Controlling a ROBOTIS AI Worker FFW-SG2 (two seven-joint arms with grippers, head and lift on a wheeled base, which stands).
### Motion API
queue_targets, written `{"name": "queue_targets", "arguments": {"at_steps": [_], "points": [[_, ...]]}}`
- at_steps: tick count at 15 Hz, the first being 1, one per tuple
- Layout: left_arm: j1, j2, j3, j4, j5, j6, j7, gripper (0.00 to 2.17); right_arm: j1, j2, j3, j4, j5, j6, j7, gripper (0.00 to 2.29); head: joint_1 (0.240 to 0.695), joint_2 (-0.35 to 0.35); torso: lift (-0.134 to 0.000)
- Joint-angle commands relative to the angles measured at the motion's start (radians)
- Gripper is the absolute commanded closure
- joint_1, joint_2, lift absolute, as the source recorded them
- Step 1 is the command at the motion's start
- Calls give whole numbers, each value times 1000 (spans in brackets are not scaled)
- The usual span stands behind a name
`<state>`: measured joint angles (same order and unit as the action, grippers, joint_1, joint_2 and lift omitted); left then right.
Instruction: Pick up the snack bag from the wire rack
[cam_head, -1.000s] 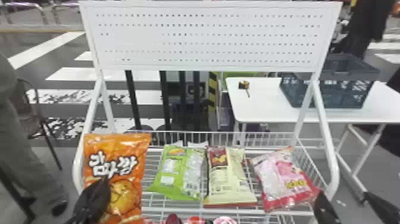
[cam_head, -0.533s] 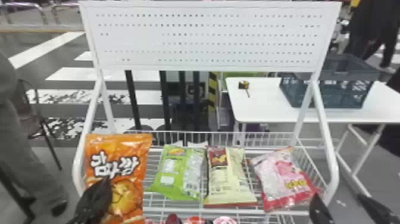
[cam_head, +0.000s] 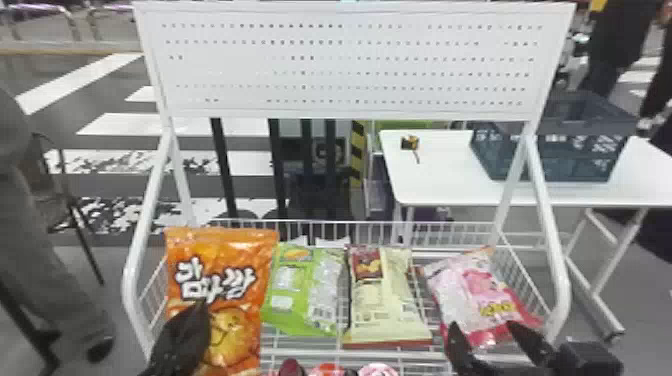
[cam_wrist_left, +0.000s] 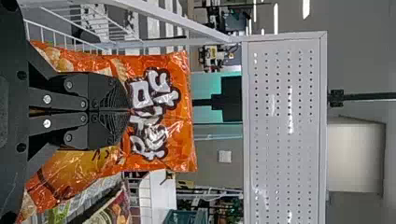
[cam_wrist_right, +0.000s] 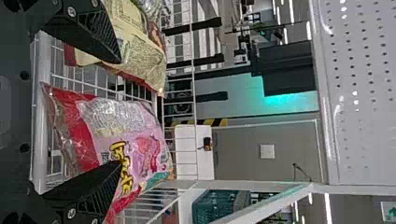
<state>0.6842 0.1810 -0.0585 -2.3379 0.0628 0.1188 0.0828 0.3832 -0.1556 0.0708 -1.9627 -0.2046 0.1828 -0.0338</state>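
Observation:
In the head view, my left gripper (cam_head: 202, 306) is at the lower left, over the front of the orange snack bag (cam_head: 235, 260). The left wrist view has that gripper (cam_wrist_left: 130, 110) shut, fingertips together, against or just before the upright orange bag (cam_wrist_left: 180, 121); contact is unclear. My right gripper (cam_head: 483, 327) stands open near the lower part of the pink snack bag (cam_head: 470, 285). From the right wrist, the gripper (cam_wrist_right: 120, 112) has its fingers well apart, one overlapping the pink bag (cam_wrist_right: 133, 116). All bags rest in the wire rack (cam_head: 557, 280).
Between the orange and pink bags lie a green bag (cam_head: 295, 285) and a cream-yellow bag (cam_head: 385, 300). More packages (cam_head: 327, 370) show below the front edge. A white perforated panel (cam_head: 350, 65) tops the rack. Behind stands a white table (cam_head: 440, 175) with a dark crate (cam_head: 575, 165).
My right gripper has shifted left toward the pink bag, its fingers still wide apart. The left gripper and the orange bag have moved slightly right, the bag now overlapping the green one's edge.

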Motion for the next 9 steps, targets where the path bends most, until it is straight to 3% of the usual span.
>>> {"name": "queue_targets", "arguments": {"at_steps": [1, 9], "points": [[0, 0, -4, 0, -8, 3, 0, 1821, -101, -7, 3, 103, -29, 28, -1, 130, 499, 0, 0], [5, -3, 16, 0, -17, 22, 6, 1821, -374, -55, -2, 398, -91, 111, -11, 208, 499, 0, 0]]}}
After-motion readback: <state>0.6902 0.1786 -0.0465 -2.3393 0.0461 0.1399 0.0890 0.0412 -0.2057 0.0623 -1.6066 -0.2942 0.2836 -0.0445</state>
